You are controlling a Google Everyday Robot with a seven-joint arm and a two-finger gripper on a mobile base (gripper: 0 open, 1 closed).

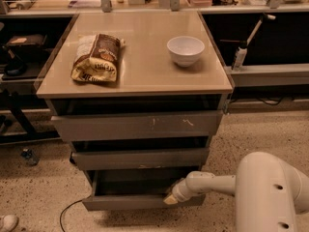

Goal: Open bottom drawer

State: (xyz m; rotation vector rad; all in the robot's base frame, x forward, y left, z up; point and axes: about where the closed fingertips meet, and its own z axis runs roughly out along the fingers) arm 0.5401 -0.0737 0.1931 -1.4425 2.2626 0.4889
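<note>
The bottom drawer [125, 202] is the lowest grey front of the cabinet, pulled out a little so its dark tray interior shows above the front. My gripper [170, 199] reaches in from the right on a white arm and sits at the top edge of the drawer front, right of centre. Above it are the mid-sized front [140, 158] and the tall front with pale scratch marks [137, 125].
On the cabinet top [140, 76] lie a brown snack bag [96, 58] and a white bowl [185, 50]. My white arm body [270, 192] fills the lower right. A cable [67, 211] runs on the speckled floor at left. Benches stand behind.
</note>
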